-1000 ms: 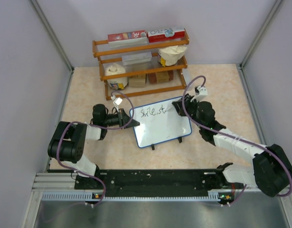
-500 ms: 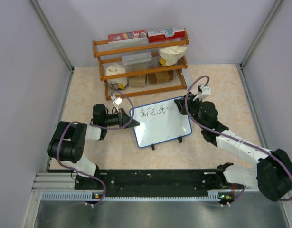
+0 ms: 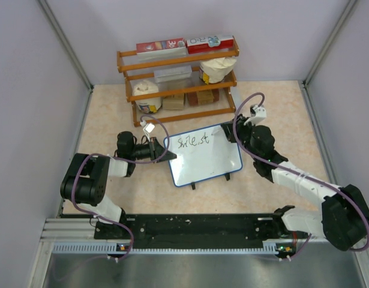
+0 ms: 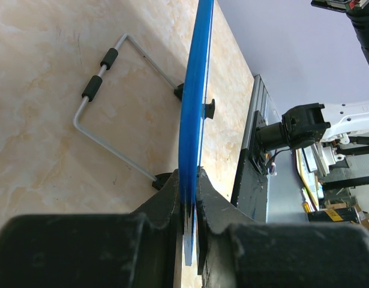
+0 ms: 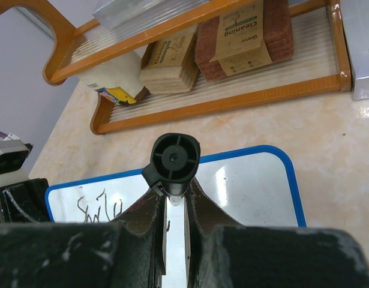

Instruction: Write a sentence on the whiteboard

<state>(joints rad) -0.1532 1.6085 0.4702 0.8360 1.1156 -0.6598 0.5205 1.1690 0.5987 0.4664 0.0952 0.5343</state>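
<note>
At the whiteboard [image 3: 205, 159]'s left edge the left hand [image 3: 165, 150] lies low, clamped on it; the right hand [image 3: 230, 134], angled above, pinches a marker [image 5: 175, 159].

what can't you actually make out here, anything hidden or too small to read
- Tip of the marker: right wrist view, hidden behind its own barrel and the right tool; contact with the whiteboard unclear.
- The sentence: top view, too small to read surely.
- Board face: left wrist view shows only its blue edge in the left tool.
</note>
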